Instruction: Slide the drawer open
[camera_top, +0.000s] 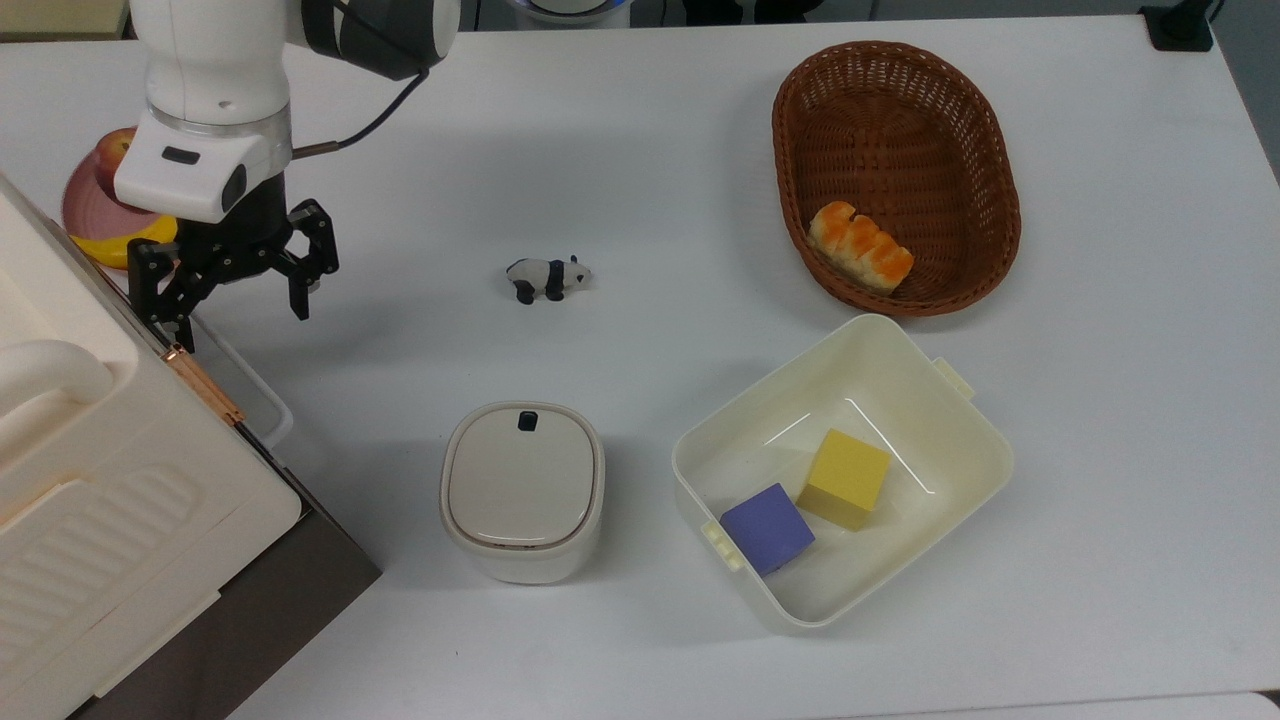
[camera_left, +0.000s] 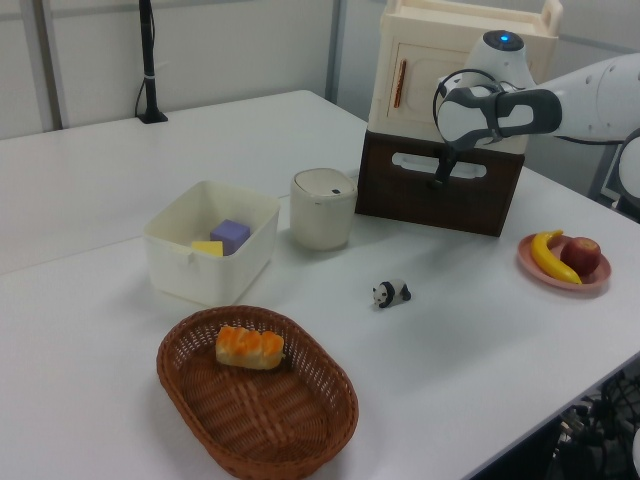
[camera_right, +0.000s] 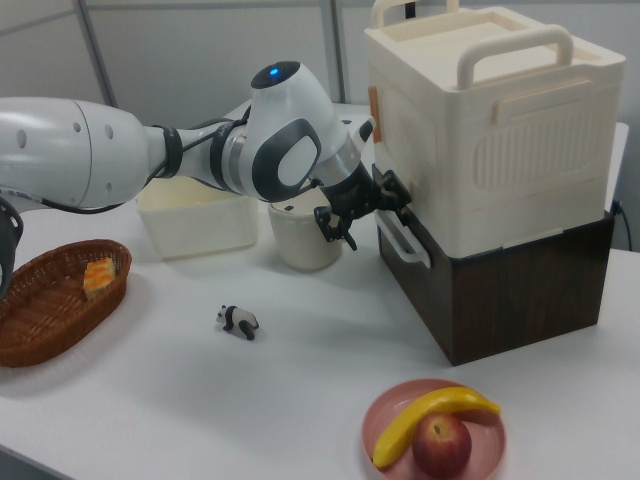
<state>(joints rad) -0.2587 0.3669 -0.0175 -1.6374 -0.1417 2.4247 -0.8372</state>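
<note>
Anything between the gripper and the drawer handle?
No. In the right view the open gripper sits right at the drawer's white handle, with nothing between.

Bright, even overhead light falls on the white surface (camera_top: 660, 150), casting soft, faint shadows, with mild glare inside the cream tub (camera_top: 900, 400).
</note>
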